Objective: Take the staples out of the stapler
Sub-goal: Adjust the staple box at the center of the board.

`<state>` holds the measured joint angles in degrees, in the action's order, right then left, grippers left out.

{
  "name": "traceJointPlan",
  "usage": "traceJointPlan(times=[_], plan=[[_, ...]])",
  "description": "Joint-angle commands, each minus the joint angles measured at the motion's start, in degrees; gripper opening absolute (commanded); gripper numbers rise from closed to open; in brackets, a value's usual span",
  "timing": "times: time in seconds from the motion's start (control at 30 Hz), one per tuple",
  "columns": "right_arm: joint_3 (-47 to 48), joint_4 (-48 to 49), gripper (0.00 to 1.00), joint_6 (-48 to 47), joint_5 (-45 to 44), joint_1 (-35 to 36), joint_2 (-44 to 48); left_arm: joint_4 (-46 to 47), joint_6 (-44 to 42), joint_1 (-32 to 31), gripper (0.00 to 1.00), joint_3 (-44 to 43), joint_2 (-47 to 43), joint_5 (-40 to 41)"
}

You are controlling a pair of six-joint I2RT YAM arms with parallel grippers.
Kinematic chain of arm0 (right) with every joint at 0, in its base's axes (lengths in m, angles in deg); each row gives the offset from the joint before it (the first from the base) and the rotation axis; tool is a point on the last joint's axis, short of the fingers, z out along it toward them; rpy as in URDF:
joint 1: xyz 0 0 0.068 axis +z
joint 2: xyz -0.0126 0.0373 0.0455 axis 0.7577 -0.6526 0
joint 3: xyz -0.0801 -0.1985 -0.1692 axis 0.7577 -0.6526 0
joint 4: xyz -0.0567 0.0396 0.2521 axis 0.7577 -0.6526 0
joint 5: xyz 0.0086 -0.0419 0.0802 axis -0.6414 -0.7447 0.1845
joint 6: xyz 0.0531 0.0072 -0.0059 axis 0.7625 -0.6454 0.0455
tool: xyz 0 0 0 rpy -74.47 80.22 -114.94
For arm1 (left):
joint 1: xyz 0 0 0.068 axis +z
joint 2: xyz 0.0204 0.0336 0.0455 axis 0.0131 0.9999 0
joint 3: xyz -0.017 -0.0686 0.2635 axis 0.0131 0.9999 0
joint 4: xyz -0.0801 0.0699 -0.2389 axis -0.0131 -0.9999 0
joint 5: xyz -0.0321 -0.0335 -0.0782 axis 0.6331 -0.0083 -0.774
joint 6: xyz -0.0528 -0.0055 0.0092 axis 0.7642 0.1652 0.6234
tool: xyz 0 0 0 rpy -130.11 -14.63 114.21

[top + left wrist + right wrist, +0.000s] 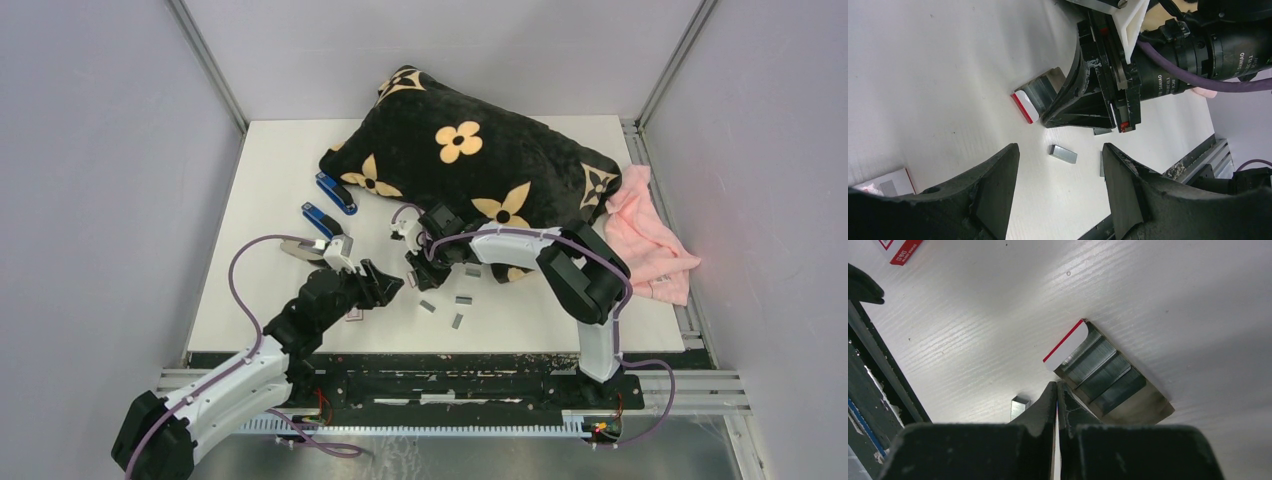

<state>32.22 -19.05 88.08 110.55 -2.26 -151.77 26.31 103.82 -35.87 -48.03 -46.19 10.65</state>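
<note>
Several staples lie loose on the white table (560, 310): short grey blocks (428, 307) (464, 299) (457, 320). My left gripper (390, 283) is open and empty; in its wrist view (1060, 148) one staple block (1063, 154) lies on the table between its fingers. My right gripper (415, 272) is shut, its tips (1057, 387) touching the edge of an open tray (1108, 375) of staple blocks with a red-and-white flap. That tray also shows in the left wrist view (1035, 97). A grey rounded thing (296, 250), perhaps the stapler, is half hidden behind my left arm.
Two blue staplers (337, 193) (322, 220) lie left of a black flowered pillow (470, 160). A pink cloth (650, 235) lies at the right. A small red-and-white box (353, 316) sits by my left wrist, also seen in the right wrist view (898, 250).
</note>
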Motion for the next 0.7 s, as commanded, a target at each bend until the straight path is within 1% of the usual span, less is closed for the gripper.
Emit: traceJointPlan(times=[0.0, 0.1, 0.2, 0.3, 0.4, 0.47, 0.57, 0.67], plan=[[3.65, -3.05, 0.05, -2.71, 0.92, 0.29, 0.51, -0.19, -2.59, 0.01, 0.69, -1.89, -1.31, 1.12], [3.43, -6.65, 0.08, -7.88, 6.39, -0.42, 4.69, -0.7, -2.42, -0.03, 0.69, -2.02, -2.35, 0.66], [3.9, -12.79, 0.1, -14.21, 13.2, -1.76, 9.3, -0.62, -2.37, -0.07, 0.69, -2.03, -2.98, 0.05], [4.51, -18.76, 0.14, -19.18, 16.82, -4.11, 12.54, 0.36, -2.13, -0.07, 0.69, -1.75, -3.05, -0.72], [5.07, -23.06, 0.17, -22.56, 16.84, -7.09, 14.94, 2.85, -1.41, -0.03, 0.69, -0.77, -2.9, -2.48], [5.23, -25.8, 0.17, -24.85, 16.57, -9.14, 16.44, 6.45, 0.24, -0.08, 0.7, 0.64, -2.69, -4.97], [4.14, -27.75, 0.19, -26.62, 15.87, -11.2, 18.88, 13.82, 2.74, -0.01, 0.7, 3.26, -1.59, -7.59], [1.92, -27.42, 0.2, -27.07, 15.0, -11.67, 20.63, 17.71, 4.17, -0.05, 0.7, 4.25, 0.91, -8.84]])
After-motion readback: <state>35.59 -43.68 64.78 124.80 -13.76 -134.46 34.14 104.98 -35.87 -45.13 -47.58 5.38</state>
